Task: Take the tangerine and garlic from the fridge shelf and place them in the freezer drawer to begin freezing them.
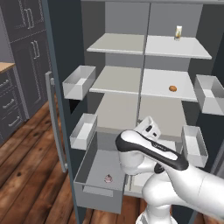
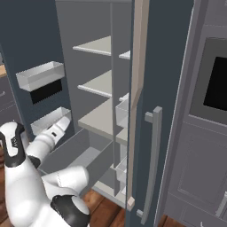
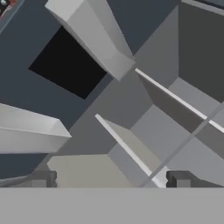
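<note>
The tangerine [image 1: 173,88] lies on the right half of the middle fridge shelf [image 1: 162,78]. Down in the pulled-out freezer drawer [image 1: 85,164], the pinkish garlic [image 1: 108,178] rests on the floor near the front panel. My gripper [image 3: 109,181] is open, its two dark fingertips [image 3: 41,179] wide apart with nothing between them. The hand [image 1: 148,126] hangs above the drawer's back right corner, in front of the lowest shelf and well below the tangerine. From the right base view the hand [image 2: 60,128] points toward the shelves over the drawer [image 2: 80,155].
A pale carton [image 1: 178,33] stands on the top right shelf. Door bins [image 1: 78,81] [image 1: 83,131] jut out on the left, and others [image 1: 210,94] [image 1: 194,146] on the right. The right fridge door [image 2: 150,133] stands open beside the arm. Wooden floor lies below.
</note>
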